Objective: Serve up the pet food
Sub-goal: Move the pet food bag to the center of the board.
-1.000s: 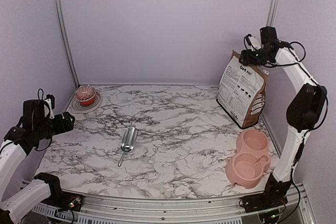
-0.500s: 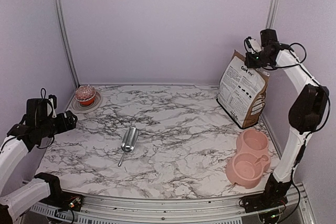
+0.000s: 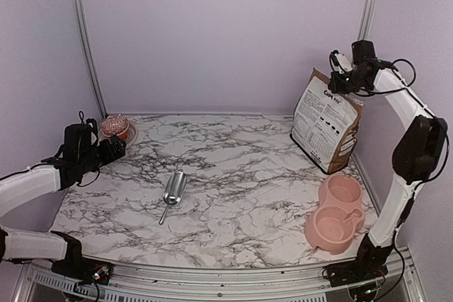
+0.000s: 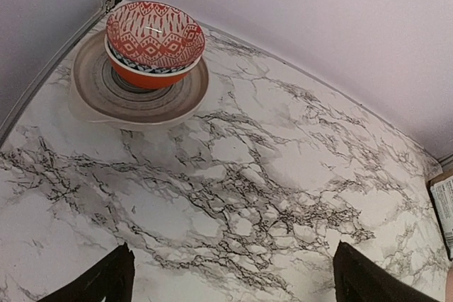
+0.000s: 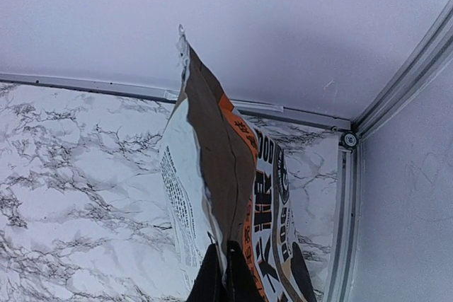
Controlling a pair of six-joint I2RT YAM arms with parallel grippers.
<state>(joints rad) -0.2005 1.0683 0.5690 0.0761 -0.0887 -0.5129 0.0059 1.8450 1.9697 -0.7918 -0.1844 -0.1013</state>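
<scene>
The pet food bag (image 3: pixel 327 122) stands upright at the back right, its white printed side facing the table. My right gripper (image 3: pixel 338 79) is shut on the bag's top edge. In the right wrist view the fingers (image 5: pixel 226 274) pinch the brown paper of the bag (image 5: pixel 219 167), whose black-and-orange face shows. The pet food itself is hidden inside. My left gripper (image 3: pixel 113 148) hovers open at the left, its fingertips (image 4: pixel 106 281) wide apart over bare marble (image 4: pixel 233 196). A metal scoop (image 3: pixel 173 190) lies mid-table. A pink double bowl (image 3: pixel 334 213) sits at the front right.
A red patterned bowl (image 4: pixel 154 42) rests on a grey dish (image 4: pixel 95 93) in the back left corner, just beyond my left gripper. Aluminium rails and lilac walls close in the table on the back and sides.
My left arm swung up and to the right, toward the dish in the back left corner. My right gripper closed on the bag's top edge, and the bag shifted slightly.
</scene>
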